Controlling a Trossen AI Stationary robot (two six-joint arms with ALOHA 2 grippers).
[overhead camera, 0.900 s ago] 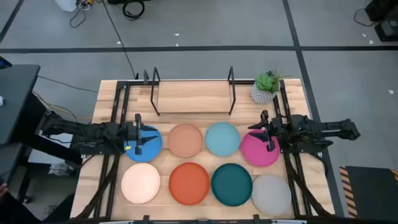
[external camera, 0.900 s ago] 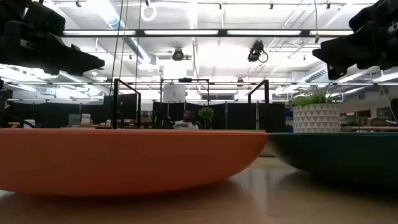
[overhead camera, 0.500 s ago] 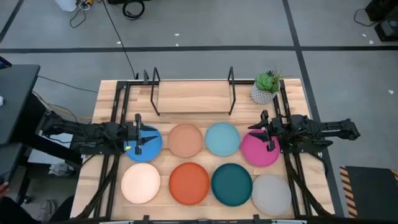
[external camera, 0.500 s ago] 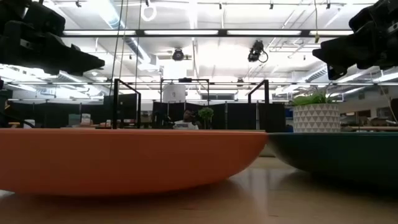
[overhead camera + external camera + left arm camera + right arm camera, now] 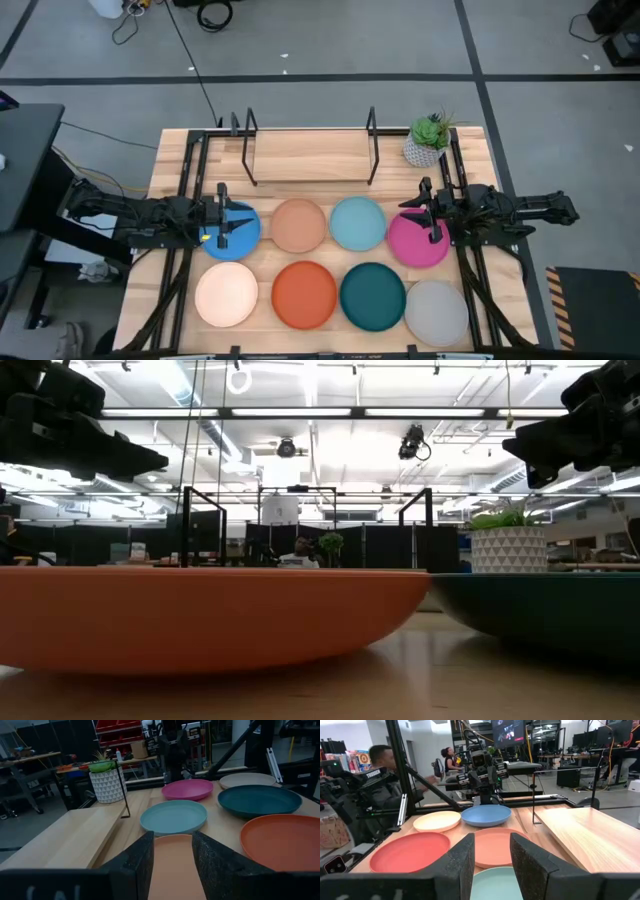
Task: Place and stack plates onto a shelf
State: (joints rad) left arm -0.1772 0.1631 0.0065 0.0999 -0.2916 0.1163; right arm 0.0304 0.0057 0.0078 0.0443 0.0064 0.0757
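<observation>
Under left gripper (image 5: 222,222), seemingly blue plate (image 5: 238,228)

The wooden desk (image 5: 170,160) stands on a grey floor (image 5: 330,100) crossed by dark lines, with black cables (image 5: 210,14) lying beyond the desk's far edge. Past the desk, long ceiling light strips (image 5: 320,412) run over dark partitions (image 5: 390,548). Red storage bins (image 5: 117,726) sit on shelving, and people (image 5: 382,756) are at workstations under a hanging screen (image 5: 508,729).
</observation>
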